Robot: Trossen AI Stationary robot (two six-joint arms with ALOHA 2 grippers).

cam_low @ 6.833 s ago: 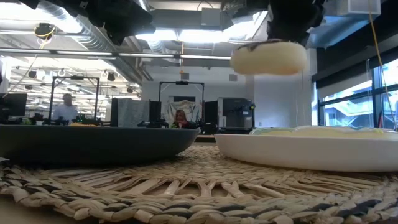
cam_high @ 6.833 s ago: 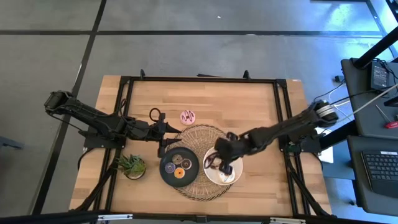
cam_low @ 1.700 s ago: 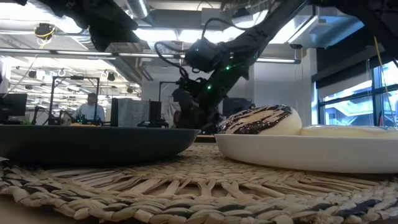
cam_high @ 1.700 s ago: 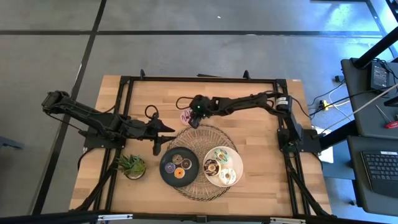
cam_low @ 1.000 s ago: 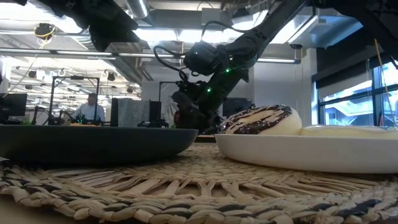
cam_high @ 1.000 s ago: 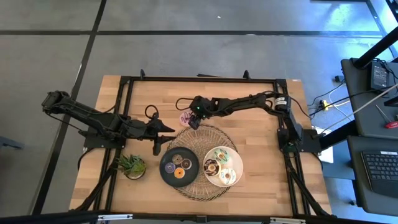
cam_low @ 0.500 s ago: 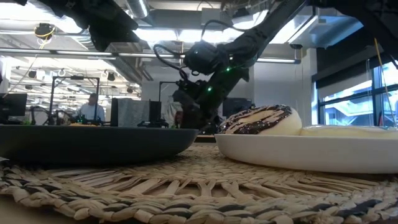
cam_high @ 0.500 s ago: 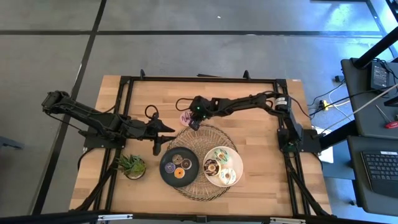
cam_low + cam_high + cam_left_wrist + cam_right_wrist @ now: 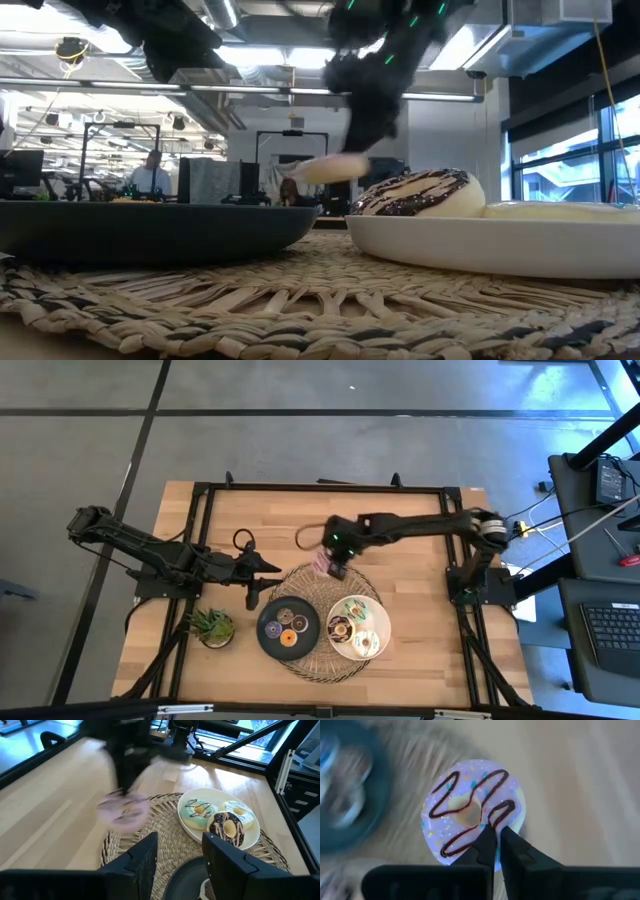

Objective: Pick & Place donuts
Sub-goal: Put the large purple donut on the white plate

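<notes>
The pink donut (image 9: 472, 806) hung above the far edge of the woven mat (image 9: 310, 657), its rim pinched between the fingers of the right gripper (image 9: 333, 565), in the carrying stage of the job. Three bigger donuts, green (image 9: 199, 812), cream (image 9: 236, 812) and chocolate-and-white (image 9: 226, 826), already lay on the white plate (image 9: 377, 648); the minis sat on the black plate (image 9: 268, 644). The left gripper (image 9: 262, 578), fingers spread, waited above the counter (image 9: 420, 530) beside the mat. The next move likely called for lowering the pink donut onto the white plate's remaining room.
</notes>
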